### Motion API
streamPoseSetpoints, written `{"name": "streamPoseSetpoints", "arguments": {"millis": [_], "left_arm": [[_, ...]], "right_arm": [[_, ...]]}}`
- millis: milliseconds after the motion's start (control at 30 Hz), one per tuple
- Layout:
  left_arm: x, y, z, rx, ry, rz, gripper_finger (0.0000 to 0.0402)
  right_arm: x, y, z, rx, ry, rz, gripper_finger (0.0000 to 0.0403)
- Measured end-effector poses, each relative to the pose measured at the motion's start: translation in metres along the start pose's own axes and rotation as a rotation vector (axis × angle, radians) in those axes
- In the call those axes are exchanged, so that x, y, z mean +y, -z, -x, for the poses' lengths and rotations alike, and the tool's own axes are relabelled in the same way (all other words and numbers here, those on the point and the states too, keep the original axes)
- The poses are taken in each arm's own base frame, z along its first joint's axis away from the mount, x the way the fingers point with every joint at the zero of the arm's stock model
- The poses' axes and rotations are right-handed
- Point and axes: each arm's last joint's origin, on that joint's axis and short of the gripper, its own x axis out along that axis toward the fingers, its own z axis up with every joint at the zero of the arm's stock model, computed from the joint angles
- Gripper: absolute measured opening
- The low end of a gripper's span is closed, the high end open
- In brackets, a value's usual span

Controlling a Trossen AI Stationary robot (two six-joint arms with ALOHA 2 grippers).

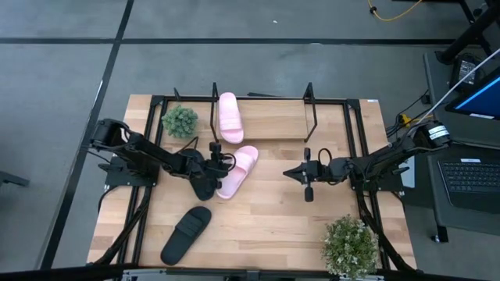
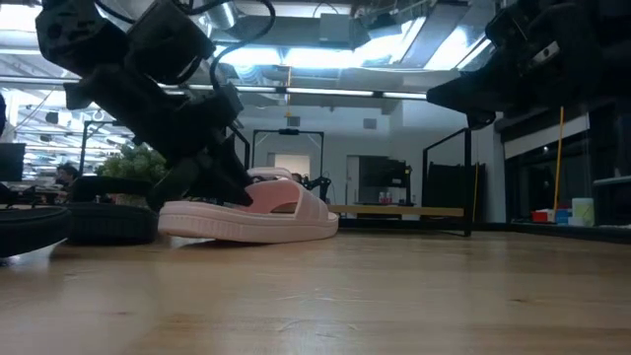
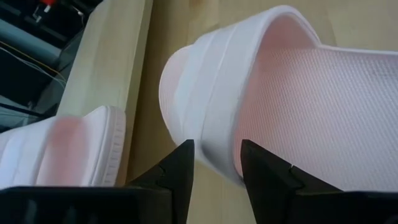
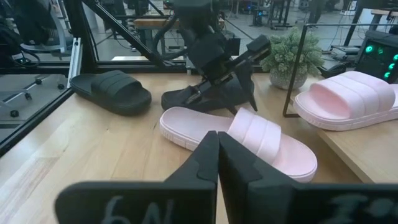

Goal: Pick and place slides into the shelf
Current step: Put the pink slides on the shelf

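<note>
Overhead, one pale pink slide (image 1: 228,117) is lying on the shelf (image 1: 273,129) board at the far side of the table (image 1: 266,226), a small potted plant (image 1: 180,120) just beside the shelf's left end. A second pink slide (image 1: 238,170) is resting on the table in front of the shelf, a black slide (image 1: 201,181) touching its left flank. Another black slide (image 1: 186,233) is sitting well apart nearer the front edge, and a bigger plant (image 1: 350,246) is standing at the front right corner. I am stretching my left arm low from the left side, my left gripper (image 1: 217,160) arriving at that second pink slide. My right gripper (image 1: 306,173) is hanging mid-table, right of the slides.

At table height, my left arm is slanting down onto the back of the pink slide (image 2: 251,215), which is lying flat on the wood.

Past my left wrist, my two fingers (image 3: 180,168) are standing slightly apart around the slide's rim (image 3: 214,155); whether they are pressing it yet, I cannot quite tell.

Past my right wrist, my fingers (image 4: 205,158) are meeting, tips together, holding nothing, pointing towards the pink slide (image 4: 249,140) and my left arm beyond it.
</note>
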Motion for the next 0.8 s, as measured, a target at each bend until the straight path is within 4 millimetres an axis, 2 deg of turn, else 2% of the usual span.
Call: {"name": "streamPoseSetpoints", "arguments": {"millis": [233,533,800], "left_arm": [[-0.002,-0.0009,0.0006,-0.008,0.003,-0.003,0.0108],[-0.0019,-0.0014,0.0007,-0.011,0.0,0.008,0.0011],[-0.0032,-0.0093,0.003,-0.09,0.018,0.041,0.0005]], "right_arm": [[0.0,0.0001,0.0,0.0,0.0,0.001,0.0009],[0.0,0.0002,0.0,0.002,0.0,0.002,0.0009],[0.0,0.0002,0.0,0.002,0.0,-0.001,0.0009]]}}
